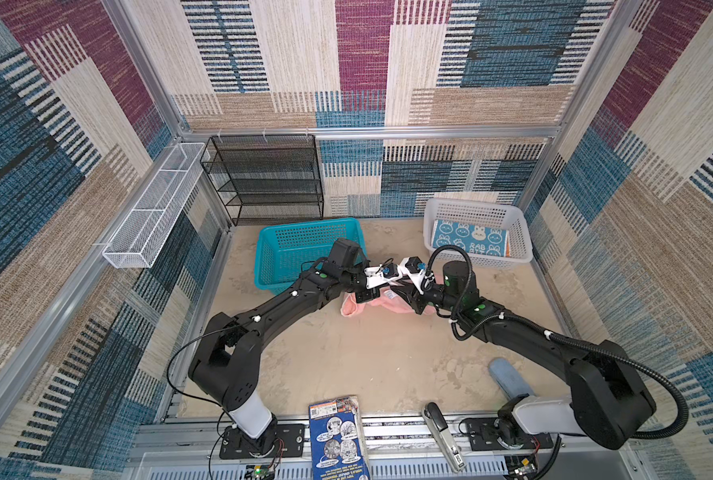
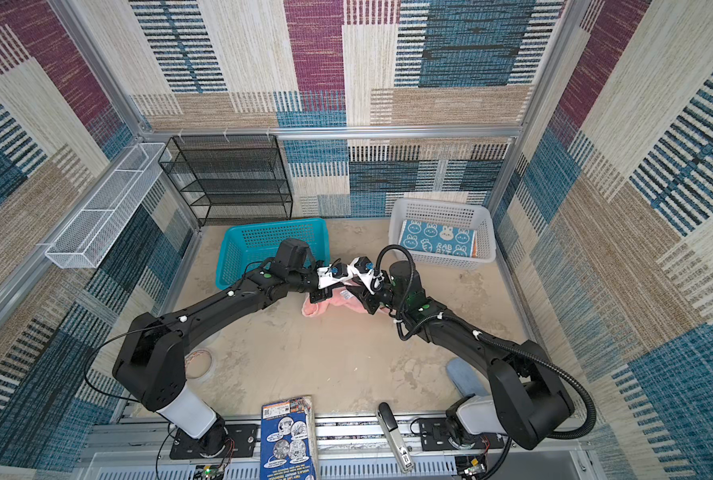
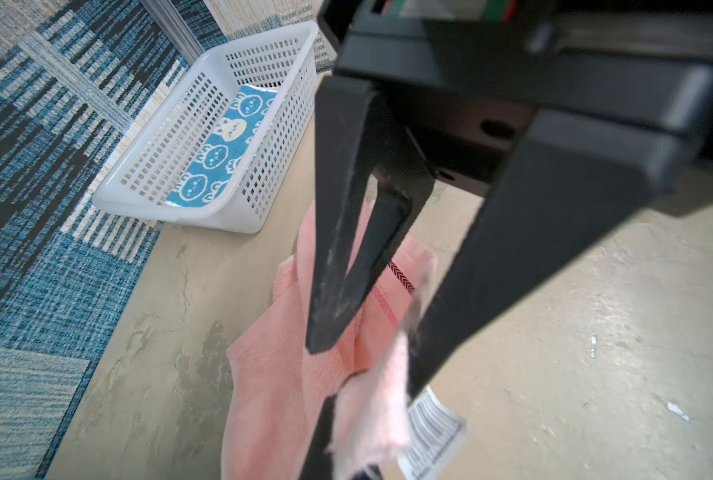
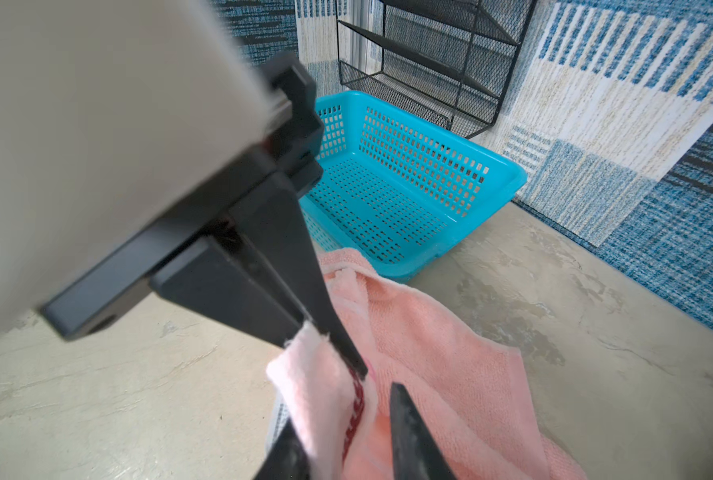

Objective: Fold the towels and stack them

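The pink towel (image 1: 382, 306) (image 2: 333, 305) lies crumpled mid-table, one corner lifted. My left gripper (image 1: 394, 286) (image 3: 363, 440) is shut on that corner, where a white barcode tag (image 3: 434, 440) hangs. My right gripper (image 1: 401, 291) (image 4: 346, 411) meets it from the other side. Its fingers (image 4: 413, 432) stand apart, open, with the pinched corner (image 4: 321, 386) between them and a gap on one side. The blue rabbit-print towel (image 1: 469, 239) (image 2: 436, 240) (image 3: 222, 145) lies folded in the white basket (image 1: 475, 204). An orange edge (image 1: 508, 248) peeks from under it.
A teal basket (image 1: 301, 235) (image 4: 409, 178) stands just behind the left arm. At the back are a black mesh shelf (image 1: 263, 178) and a white wire tray (image 1: 155, 203). A blue box (image 1: 338, 440), a stapler (image 1: 442, 432) and a blue-grey roll (image 1: 508, 378) sit near the front edge.
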`<state>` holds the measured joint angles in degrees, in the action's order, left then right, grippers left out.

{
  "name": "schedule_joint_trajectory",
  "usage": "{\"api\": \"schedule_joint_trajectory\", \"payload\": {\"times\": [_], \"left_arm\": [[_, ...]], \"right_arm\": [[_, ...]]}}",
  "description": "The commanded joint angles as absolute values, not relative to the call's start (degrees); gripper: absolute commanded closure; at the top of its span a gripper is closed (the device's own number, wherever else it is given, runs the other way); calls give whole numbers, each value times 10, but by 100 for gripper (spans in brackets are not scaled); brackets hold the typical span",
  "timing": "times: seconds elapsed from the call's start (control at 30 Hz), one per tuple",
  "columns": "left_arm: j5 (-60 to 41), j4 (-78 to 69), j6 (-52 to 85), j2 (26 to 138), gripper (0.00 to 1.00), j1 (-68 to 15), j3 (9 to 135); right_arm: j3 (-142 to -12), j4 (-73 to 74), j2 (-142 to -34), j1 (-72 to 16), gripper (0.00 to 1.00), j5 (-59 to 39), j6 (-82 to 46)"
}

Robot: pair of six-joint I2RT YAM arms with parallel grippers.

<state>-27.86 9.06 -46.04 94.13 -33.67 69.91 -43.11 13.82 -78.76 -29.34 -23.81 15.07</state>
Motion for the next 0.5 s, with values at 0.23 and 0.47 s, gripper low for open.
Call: {"api": "schedule_joint_trajectory", "payload": {"times": [0.23, 0.47], "left_arm": [[-177, 62, -358, 901, 100, -323, 719], [-97, 86, -322, 907, 100, -299, 723]], "right_arm": [[-425, 112, -851, -288, 57, -168, 113], [-404, 112, -850, -253, 59, -160, 95]]}}
